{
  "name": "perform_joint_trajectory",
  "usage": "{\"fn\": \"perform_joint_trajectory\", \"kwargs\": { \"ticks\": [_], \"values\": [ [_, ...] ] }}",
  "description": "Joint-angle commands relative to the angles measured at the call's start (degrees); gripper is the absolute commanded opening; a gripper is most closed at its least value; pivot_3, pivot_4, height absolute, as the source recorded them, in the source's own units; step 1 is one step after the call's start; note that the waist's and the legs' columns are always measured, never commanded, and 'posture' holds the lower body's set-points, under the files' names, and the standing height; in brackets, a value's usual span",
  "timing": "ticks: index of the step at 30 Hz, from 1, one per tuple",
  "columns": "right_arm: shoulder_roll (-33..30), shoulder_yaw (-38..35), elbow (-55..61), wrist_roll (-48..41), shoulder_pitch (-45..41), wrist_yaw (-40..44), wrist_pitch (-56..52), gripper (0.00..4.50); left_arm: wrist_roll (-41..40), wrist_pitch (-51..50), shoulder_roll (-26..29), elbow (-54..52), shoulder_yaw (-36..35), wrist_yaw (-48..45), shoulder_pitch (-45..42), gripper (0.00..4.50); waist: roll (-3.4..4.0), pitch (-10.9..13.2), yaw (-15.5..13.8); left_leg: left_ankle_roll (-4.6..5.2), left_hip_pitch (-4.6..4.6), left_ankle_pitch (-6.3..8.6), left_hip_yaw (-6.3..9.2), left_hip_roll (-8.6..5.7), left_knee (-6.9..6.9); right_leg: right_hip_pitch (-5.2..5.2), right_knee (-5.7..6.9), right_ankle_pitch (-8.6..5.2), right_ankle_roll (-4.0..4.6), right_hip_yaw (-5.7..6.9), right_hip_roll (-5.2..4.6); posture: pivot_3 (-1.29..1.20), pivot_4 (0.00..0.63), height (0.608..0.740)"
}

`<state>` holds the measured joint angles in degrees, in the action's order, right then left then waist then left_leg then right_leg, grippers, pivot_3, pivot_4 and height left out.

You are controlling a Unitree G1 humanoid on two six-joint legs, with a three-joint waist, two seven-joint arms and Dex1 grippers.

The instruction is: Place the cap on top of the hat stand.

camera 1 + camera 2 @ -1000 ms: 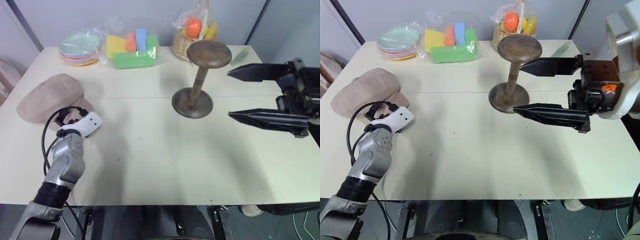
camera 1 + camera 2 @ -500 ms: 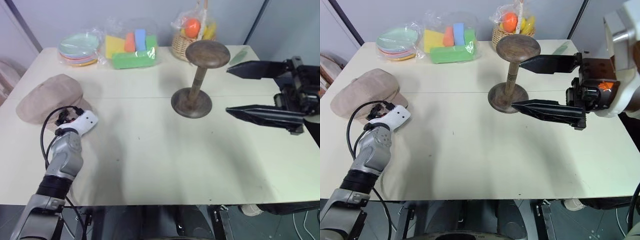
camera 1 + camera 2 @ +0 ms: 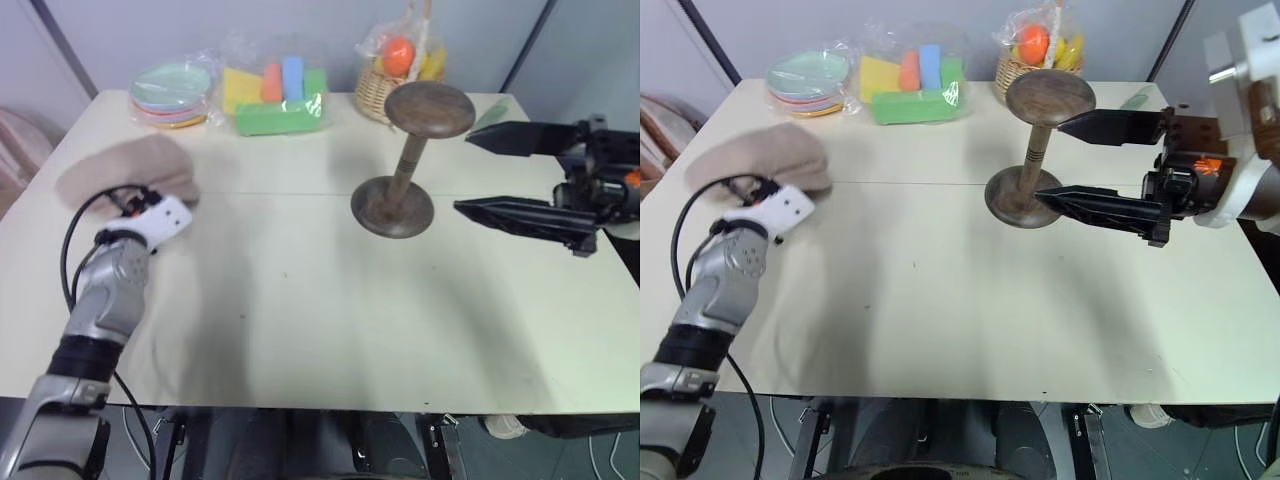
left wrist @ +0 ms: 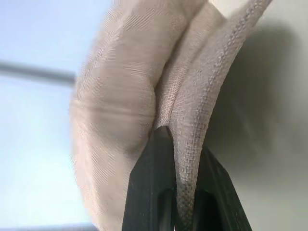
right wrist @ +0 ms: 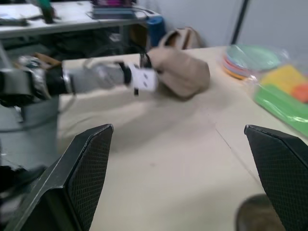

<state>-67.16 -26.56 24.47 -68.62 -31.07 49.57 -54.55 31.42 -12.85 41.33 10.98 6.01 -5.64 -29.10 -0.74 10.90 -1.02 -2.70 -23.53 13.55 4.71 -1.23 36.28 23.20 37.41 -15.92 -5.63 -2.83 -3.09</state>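
The beige-pink cap (image 3: 130, 168) hangs just above the table's left side, pinched by its brim in my left gripper (image 4: 179, 159), which is shut on the fabric. From the right wrist the cap (image 5: 180, 72) shows lifted at the end of my left arm. The dark wooden hat stand (image 3: 413, 150) rises upright at centre right, its disc top bare. My right gripper (image 3: 500, 172) hovers open just right of the stand, both fingers up near the height of its top.
Along the table's far edge lie a stack of pastel plates (image 3: 170, 92), a bag of coloured foam blocks (image 3: 275, 95) and a wicker basket (image 3: 400, 70) with fruit, directly behind the stand. The table (image 3: 320, 320) has open surface in front.
My left gripper closed on the cap's brim and raised it off the table, away from the front edge. The right gripper stayed open beside the stand.
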Motion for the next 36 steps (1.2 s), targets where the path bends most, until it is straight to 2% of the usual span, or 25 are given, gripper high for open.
{"fn": "perform_joint_trajectory", "kwargs": {
  "ticks": [1, 5, 10, 16, 22, 25, 29, 32, 36],
  "values": [
    [-2.3, -6.4, -2.0, 4.2, 3.2, 1.7, 1.3, 4.50, -1.7, 10.8, 1.2, -3.5, -0.2, -0.6, -9.4, 0.06, -0.01, 0.0, -0.5, 0.00, -0.08, 0.00, -0.02, -0.05, 0.04, 0.01, -0.06, 0.03, -0.05, 0.07, -0.04, 0.00, 0.150, 0.740],
    [-3.2, -13.8, -4.1, 8.6, 9.1, 2.8, 0.9, 4.50, -3.6, 24.6, -1.6, -1.4, 3.1, -1.5, -19.9, 0.06, -0.02, 0.0, -1.1, 0.03, -0.13, 0.01, -0.26, -0.16, 0.03, 0.03, -0.18, 0.06, -0.12, 0.01, -0.05, 0.00, 0.150, 0.740],
    [-3.1, -23.1, -4.1, 11.9, 16.1, 4.7, -1.1, 4.50, -7.3, 40.1, -7.5, 4.1, 6.9, -3.7, -28.4, 0.06, 0.00, 0.0, -1.2, 0.06, -0.10, 0.01, -0.35, -0.17, 0.03, 0.02, -0.14, 0.06, -0.15, -0.02, 0.03, 0.00, 0.150, 0.740],
    [-1.5, -32.5, 0.4, 10.8, 21.4, 3.6, -5.7, 4.50, -2.1, 52.1, -15.8, 17.0, 13.0, -0.4, -36.8, 0.06, -0.01, 0.0, -0.7, 0.07, -0.01, 0.01, -0.42, -0.18, 0.07, -0.01, -0.06, 0.09, -0.19, -0.14, 0.29, 0.00, 0.150, 0.740],
    [1.4, -35.7, 5.2, 7.0, 23.6, 0.0, -8.5, 4.50, 7.1, 57.2, -21.2, 29.6, 19.2, 7.0, -41.5, 0.06, -0.04, 0.0, 0.3, 0.07, 0.01, 0.02, -0.38, -0.19, 0.08, -0.05, -0.05, 0.09, -0.21, -0.15, 0.32, 0.00, 0.150, 0.740],
    [2.2, -36.4, 6.5, 5.4, 24.4, -1.5, -8.7, 4.50, 12.2, 55.2, -23.2, 34.6, 22.6, 9.5, -42.8, 0.06, -0.05, 0.0, 0.5, 0.07, 0.02, 0.02, -0.39, -0.18, 0.07, -0.04, -0.02, 0.09, -0.21, -0.16, 0.34, 0.00, 0.150, 0.740],
    [2.1, -36.8, 7.0, 3.5, 24.7, -3.4, -8.7, 4.50, 14.4, 56.3, -24.5, 37.5, 25.1, 11.3, -42.1, 0.06, -0.05, 0.0, 0.3, 0.07, 0.02, 0.02, -0.37, -0.18, 0.10, -0.05, 0.00, 0.09, -0.22, -0.16, 0.34, 0.00, 0.150, 0.740],
    [2.1, -36.3, 7.5, 3.1, 25.2, -4.3, -8.0, 4.50, 13.6, 54.9, -24.5, 37.4, 25.3, 8.7, -39.9, 1.07, -0.06, 0.0, 0.2, 0.07, 0.02, 0.02, -0.34, -0.20, 0.15, -0.10, 0.00, 0.08, -0.24, -0.16, 0.32, 0.00, 0.150, 0.740],
    [2.2, -34.0, 8.3, 5.6, 26.8, -4.4, -5.9, 4.50, 10.7, 55.5, -23.7, 34.1, 23.9, 5.7, -36.4, 3.07, -0.06, 0.0, 0.3, 0.08, 0.02, 0.02, -0.33, -0.19, 0.19, -0.12, 0.01, 0.09, -0.25, -0.16, 0.33, 0.00, 0.150, 0.740]
  ]
}}
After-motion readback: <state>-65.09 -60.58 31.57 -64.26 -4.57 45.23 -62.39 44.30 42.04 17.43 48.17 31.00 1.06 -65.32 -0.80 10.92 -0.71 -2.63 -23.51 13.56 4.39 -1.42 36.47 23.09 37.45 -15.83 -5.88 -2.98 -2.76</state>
